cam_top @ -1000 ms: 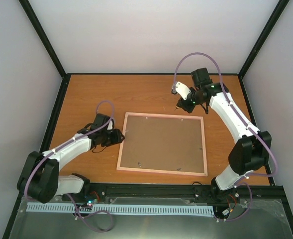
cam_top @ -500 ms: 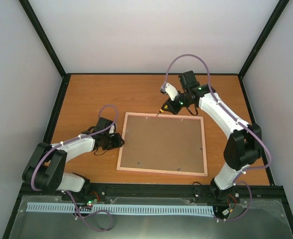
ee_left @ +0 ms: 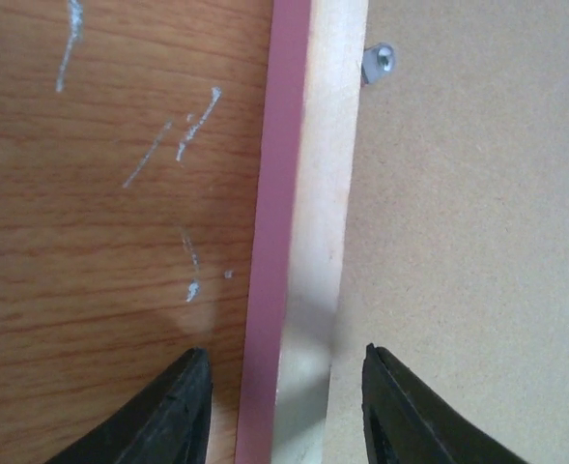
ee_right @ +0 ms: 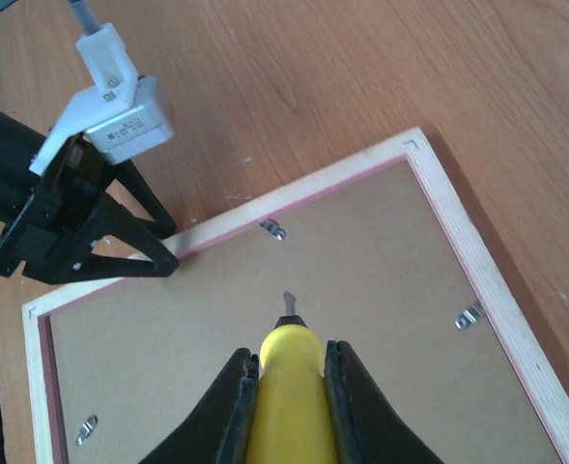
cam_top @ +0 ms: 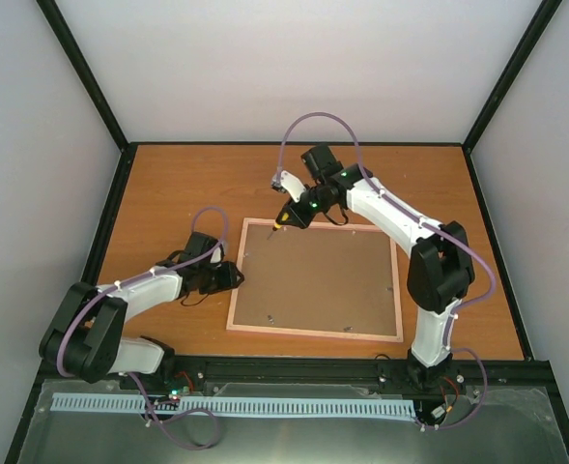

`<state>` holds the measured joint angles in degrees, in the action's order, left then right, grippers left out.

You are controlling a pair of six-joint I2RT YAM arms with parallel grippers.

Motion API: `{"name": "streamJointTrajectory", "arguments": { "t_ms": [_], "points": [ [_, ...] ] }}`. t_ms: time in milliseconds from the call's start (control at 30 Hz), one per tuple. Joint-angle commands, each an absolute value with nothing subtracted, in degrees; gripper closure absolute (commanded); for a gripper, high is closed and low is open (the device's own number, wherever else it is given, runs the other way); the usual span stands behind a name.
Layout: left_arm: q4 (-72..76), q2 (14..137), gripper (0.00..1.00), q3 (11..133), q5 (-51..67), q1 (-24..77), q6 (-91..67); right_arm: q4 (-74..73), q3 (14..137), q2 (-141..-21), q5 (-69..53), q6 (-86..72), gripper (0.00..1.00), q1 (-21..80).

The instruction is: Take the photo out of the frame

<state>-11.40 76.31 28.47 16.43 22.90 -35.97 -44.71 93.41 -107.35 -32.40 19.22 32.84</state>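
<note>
The wooden table (cam_top: 178,184) is carrying the pink frame (cam_top: 315,333), which is lying face down near its middle, just in front of the two arms. The brown backing board (cam_top: 323,280) is filling the frame's whole opening, so the photo is not showing in any view; it is presumably lying underneath the board, inside the frame.

Judging from this, the task is sitting at an early stage: the board is not yet lifted and the photo is not yet out.

The left gripper (ee_left: 284,365) is hovering low over the frame's left rail, its jaws standing apart with the rail between them and a gap showing on either side. The right gripper (ee_right: 289,362) is clamping a yellow-handled tool (ee_right: 284,416), whose flat metal tip is pointing down at the board near the far left corner.

The small metal tabs (ee_right: 272,229) are lying turned inward over the board's edge, so they probably need swinging aside first.
</note>
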Motion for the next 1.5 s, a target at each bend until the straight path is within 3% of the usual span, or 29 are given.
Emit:
{"name": "streamJointTrajectory", "arguments": {
  "t_ms": [0, 400, 633, 1067, 1233, 1467],
  "points": [
    [-13.4, 77.4, 0.58, 30.9, 14.6, 23.0, -34.9, -43.2, 96.0, -109.3, -32.8, 18.8, 0.97, 35.3],
    [-11.2, 77.9, 0.71, 27.1, 15.7, 23.0, -35.8, -42.4, 97.3, -111.8, -32.3, 18.0, 0.97, 37.9],
    [-10.8, 74.4, 0.85, 24.1, 17.0, 23.5, -38.1, -42.4, 97.9, -113.5, -32.7, 18.0, 0.97, 39.6],
    [-10.8, 72.2, 0.9, 23.2, 17.7, 23.6, -38.7, -42.4, 100.5, -118.5, -32.8, 18.7, 0.97, 41.9],
    [-10.8, 71.5, 0.99, 23.0, 17.0, 23.6, -38.9, -43.0, 102.5, -120.8, -33.9, 18.0, 0.97, 42.1],
    [-10.7, 71.3, 0.99, 22.6, 16.8, 23.6, -39.1, -43.6, 104.3, -123.2, -34.3, 17.2, 0.97, 42.2]
  ]
}}
